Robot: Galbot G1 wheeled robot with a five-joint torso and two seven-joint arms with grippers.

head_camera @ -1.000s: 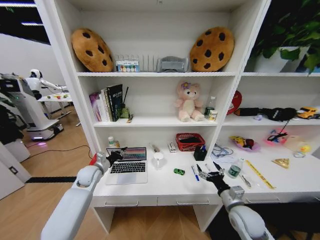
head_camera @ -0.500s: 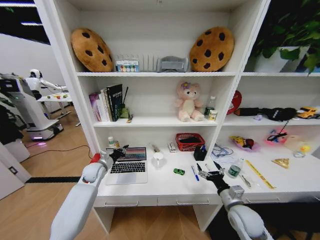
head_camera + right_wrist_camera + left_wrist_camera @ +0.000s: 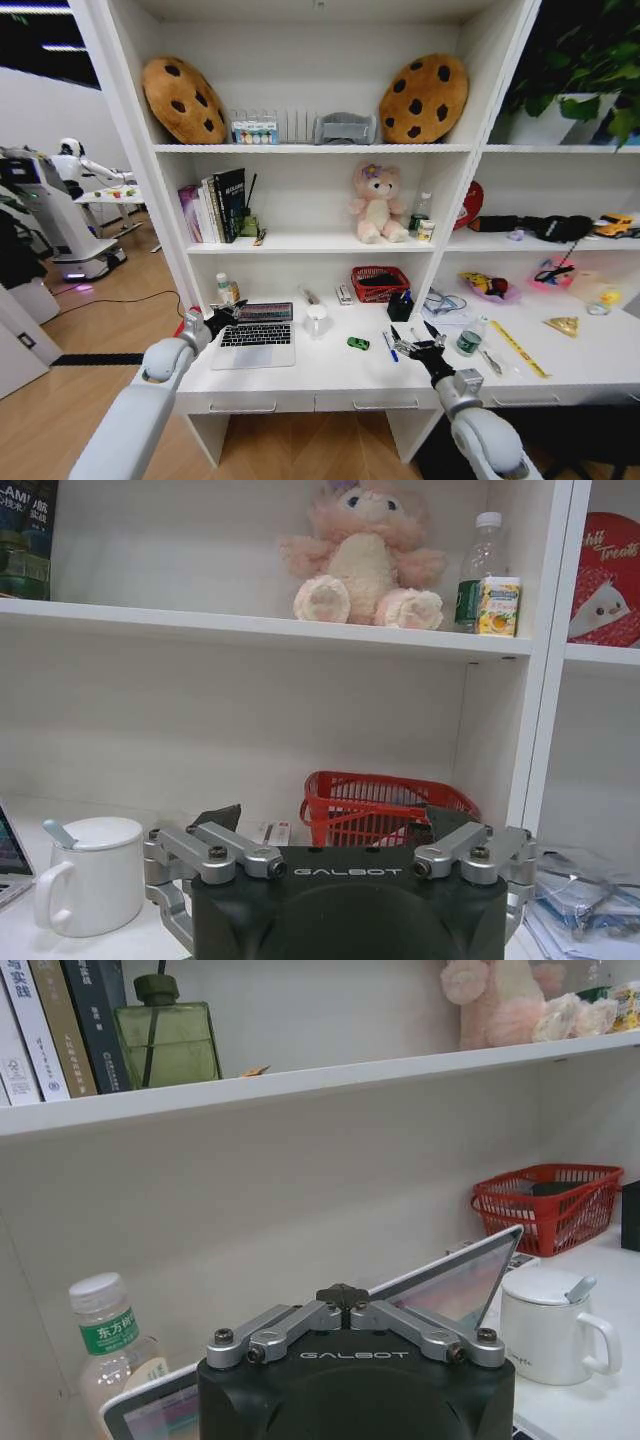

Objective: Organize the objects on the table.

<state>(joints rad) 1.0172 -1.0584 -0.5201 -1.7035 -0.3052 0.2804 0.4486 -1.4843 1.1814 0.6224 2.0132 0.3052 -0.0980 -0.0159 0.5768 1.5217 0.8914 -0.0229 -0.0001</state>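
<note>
Left arm's the one that's been shifting: over the last second its elbow is dropping lower and further out to the left, while the left gripper (image 3: 224, 317) is shifting slightly left and back toward me at the left edge of the open silver laptop (image 3: 255, 331). In the left wrist view its fingers are closed together, pinching nothing, with the laptop's screen edge rising just past them. The right gripper (image 3: 413, 341) is barely budging; it's hovering over the long white desk (image 3: 330, 375) with its fingers spread apart and empty.

Going outward from the right gripper: a blue pen (image 3: 388, 346) is lying just to its left, then the tiny green toy car (image 3: 358, 343), and a small green-labelled bottle (image 3: 468, 337) is standing just to its right, with the yellow ruler (image 3: 520, 349) further right. Behind those are a white lidded mug with a spoon (image 3: 317, 318) and a red mesh basket (image 3: 380, 283) against the back wall.

What worries me: that bottle is close to the spread fingers, so a sideways reach for the pen could tip it. On the left, a clear plastic bottle (image 3: 224, 289) is standing right behind the laptop's corner, and pushing the lid from that edge could slide the laptop into it or the mug.
</note>
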